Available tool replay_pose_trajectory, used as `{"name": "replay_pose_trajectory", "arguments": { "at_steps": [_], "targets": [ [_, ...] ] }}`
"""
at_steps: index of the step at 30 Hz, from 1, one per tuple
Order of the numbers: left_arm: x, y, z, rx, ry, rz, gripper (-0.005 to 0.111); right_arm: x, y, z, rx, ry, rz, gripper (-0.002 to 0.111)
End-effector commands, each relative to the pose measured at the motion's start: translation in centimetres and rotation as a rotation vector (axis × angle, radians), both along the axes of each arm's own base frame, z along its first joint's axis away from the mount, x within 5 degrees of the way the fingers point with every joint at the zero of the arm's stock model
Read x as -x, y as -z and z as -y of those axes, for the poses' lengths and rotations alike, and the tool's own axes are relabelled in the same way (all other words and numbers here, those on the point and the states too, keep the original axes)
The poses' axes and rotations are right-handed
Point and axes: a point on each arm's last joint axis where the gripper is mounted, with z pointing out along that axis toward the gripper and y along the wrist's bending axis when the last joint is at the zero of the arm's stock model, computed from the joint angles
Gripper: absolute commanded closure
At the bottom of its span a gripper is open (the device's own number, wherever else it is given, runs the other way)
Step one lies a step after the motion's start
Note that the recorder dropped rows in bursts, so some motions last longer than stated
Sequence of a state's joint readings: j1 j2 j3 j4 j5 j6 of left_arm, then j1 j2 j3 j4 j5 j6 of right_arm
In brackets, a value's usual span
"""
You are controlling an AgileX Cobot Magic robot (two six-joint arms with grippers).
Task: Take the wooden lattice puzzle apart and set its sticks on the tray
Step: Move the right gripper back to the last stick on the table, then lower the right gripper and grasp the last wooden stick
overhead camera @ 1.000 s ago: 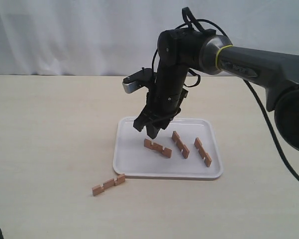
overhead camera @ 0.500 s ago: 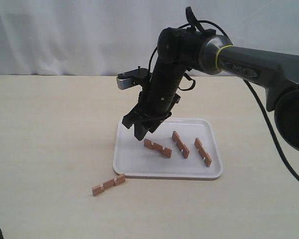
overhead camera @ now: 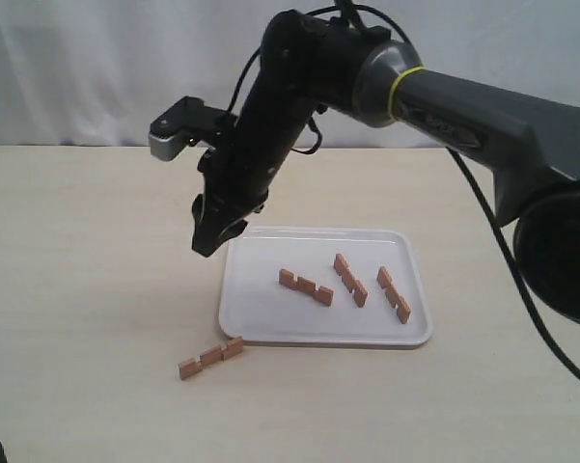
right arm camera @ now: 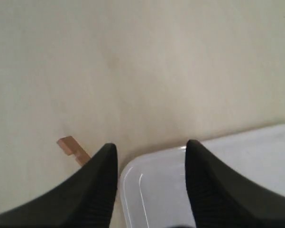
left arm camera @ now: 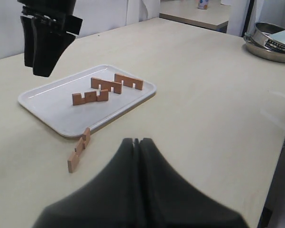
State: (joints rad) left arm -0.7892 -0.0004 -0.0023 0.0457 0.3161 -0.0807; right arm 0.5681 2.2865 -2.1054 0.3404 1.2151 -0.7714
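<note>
exterior / tray (overhead camera: 256,313): white. Three sticks (overhead camera: 350,280) lie in it, apart from each other. No lattice left, so I read the puzzle as fully apart.
exterior / last stick (overhead camera: 210,358): on the table (overhead camera: 96,289), at 7 o'clock off the tray. Its end is at the rim, touching or just beside it; I cannot tell which.
exterior / right gripper (overhead camera: 212,236): hangs over the tray's 10 o'clock corner, well above the surface, carrying nothing.
left wrist / left gripper (left arm camera: 137,142): fingers pressed together, empty, high over the table, well away from the last stick (left arm camera: 78,152). It is not needed; leave it parked.
left wrist / check: confirms three sticks in the tray (left arm camera: 47,102) and one outside against its edge.
right wrist / right gripper (right arm camera: 151,147): jaws spread, nothing between them. The tray corner (right arm camera: 237,142) is below, and one end of the last stick (right arm camera: 71,148) shows beside a finger.
step (my read): fetch the fourth stick; three of four are done.
how: travel toward 6 o'clock along the tray's left edge and stop over the stick's middle. Turn the wrist so the jaws straddle its thin width, not its length.
watch: the rim is close. Grip away from the end at the tray so no pad lands on plastic.
place: lift clear of the rim and release over the bare 9 o'clock part of the tray.
</note>
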Motion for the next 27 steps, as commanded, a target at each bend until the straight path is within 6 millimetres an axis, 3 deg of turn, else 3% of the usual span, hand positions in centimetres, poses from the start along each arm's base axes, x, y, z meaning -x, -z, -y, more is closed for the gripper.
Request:
{"name": "replay_pose_trajectory", "arguments": {
  "at_steps": [1, 6, 12, 27],
  "targets": [
    [0.0, 0.0, 0.0, 0.008, 0.003, -0.001, 0.107, 2.6, 1.2, -2.2, 0.112, -0.251, 0.075, 0.064],
    [0.0, 0.0, 0.0, 0.008, 0.003, -0.001, 0.107, 5.1, 4.4, -3.0, 0.311, -0.438, 0.093, 0.064],
    [0.0, 0.0, 0.0, 0.008, 0.003, -0.001, 0.107, 6.6, 6.9, -2.5, 0.382, -0.479, 0.024, 0.065],
    [0.0, 0.0, 0.0, 0.008, 0.003, -0.001, 0.107, 6.4, 8.7, -3.4, 0.287, -0.483, 0.072, 0.065]
  ]
}}
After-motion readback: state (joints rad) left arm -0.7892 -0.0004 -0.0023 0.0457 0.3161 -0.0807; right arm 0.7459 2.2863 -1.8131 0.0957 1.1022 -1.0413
